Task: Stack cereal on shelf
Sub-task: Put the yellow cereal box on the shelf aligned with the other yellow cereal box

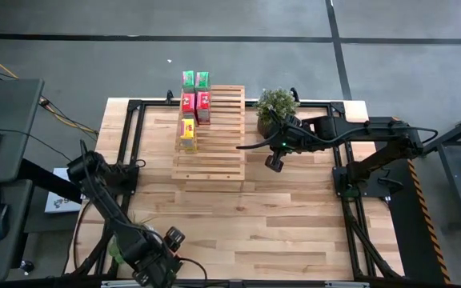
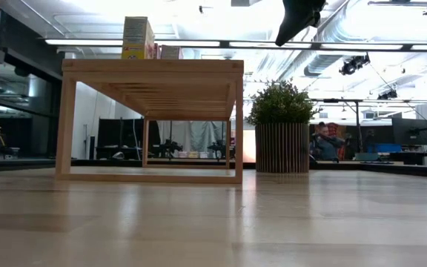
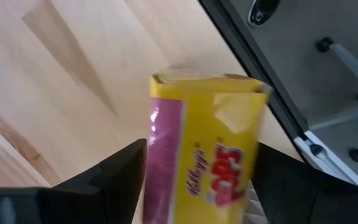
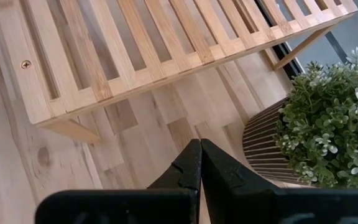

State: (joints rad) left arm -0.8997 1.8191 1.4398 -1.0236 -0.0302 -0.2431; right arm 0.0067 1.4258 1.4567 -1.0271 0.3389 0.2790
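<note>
Yellow cereal box (image 3: 207,149) sits gripped in the left claw (image 3: 191,180) above the tabletop (image 3: 55,81), well short of the shelf (image 1: 218,132); from overhead, five boxes (image 1: 194,108) already line the shelf's left edge, one remaining, while the right claw (image 4: 199,163) hovers shut beside it.
</note>
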